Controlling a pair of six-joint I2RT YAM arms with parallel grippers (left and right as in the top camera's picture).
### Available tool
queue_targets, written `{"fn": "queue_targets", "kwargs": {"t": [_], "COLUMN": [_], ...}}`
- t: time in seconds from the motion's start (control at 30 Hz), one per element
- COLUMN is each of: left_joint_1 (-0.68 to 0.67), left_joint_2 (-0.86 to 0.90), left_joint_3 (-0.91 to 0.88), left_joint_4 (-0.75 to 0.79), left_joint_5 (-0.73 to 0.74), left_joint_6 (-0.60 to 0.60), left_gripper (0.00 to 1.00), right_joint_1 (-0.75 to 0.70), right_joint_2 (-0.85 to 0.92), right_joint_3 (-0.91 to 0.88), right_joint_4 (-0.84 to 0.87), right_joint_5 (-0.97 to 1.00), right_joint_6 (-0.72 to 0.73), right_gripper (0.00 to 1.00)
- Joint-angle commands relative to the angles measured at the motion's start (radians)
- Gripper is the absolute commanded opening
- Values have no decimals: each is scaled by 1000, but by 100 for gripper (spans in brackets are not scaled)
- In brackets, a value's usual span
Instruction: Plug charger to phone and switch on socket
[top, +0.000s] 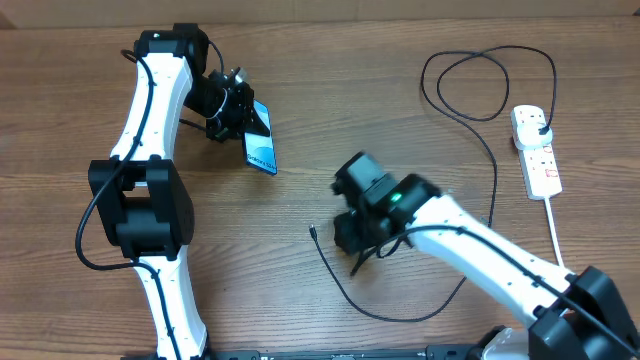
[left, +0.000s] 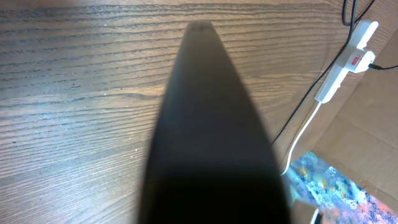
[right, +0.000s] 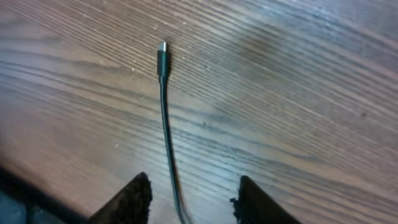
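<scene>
surface: wood-grain table (top: 330, 110) | beyond edge: tan board, perhaps cardboard (left: 367, 124) | light: even

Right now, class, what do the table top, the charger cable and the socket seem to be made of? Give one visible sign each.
Table top: matte wood or wood-look laminate; grain lines run across it.
Charger cable: black plastic or rubber sheath, slight sheen, metallic-looking tip.
Socket: smooth white moulded plastic, probably; red markings.
</scene>
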Motion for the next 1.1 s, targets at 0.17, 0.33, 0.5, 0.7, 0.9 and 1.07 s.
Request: {"fn": "queue_targets", "kwargs": {"t": [0.17, 0.33, 0.5, 0.7, 0.9, 1.07], "left_joint_1": [9, 9, 9, 9, 9, 9], "left_joint_2": [-10, -10, -10, -10, -10, -10], "left_joint_3": [18, 18, 18, 18, 18, 18], "left_joint_4": [-5, -4, -7, -13, -13, -18], "left_joint_5": [24, 24, 24, 23, 24, 23], "left_joint_6": [27, 27, 26, 27, 27, 32], "left_gripper": [4, 4, 4, 4, 5, 4], "right_joint_1": [151, 190, 188, 186, 119, 14], "right_joint_2": [140, 234, 268, 268, 268, 268], "right_joint_3": [-10, -10, -10, -11, -11, -11], "right_joint_4": [97, 130, 174, 150, 105, 111], "right_joint_5": [123, 198, 236, 343, 496, 343], "right_joint_6": [32, 32, 32, 68, 138, 137], "right_gripper": [32, 39, 24, 17, 15, 15]}}
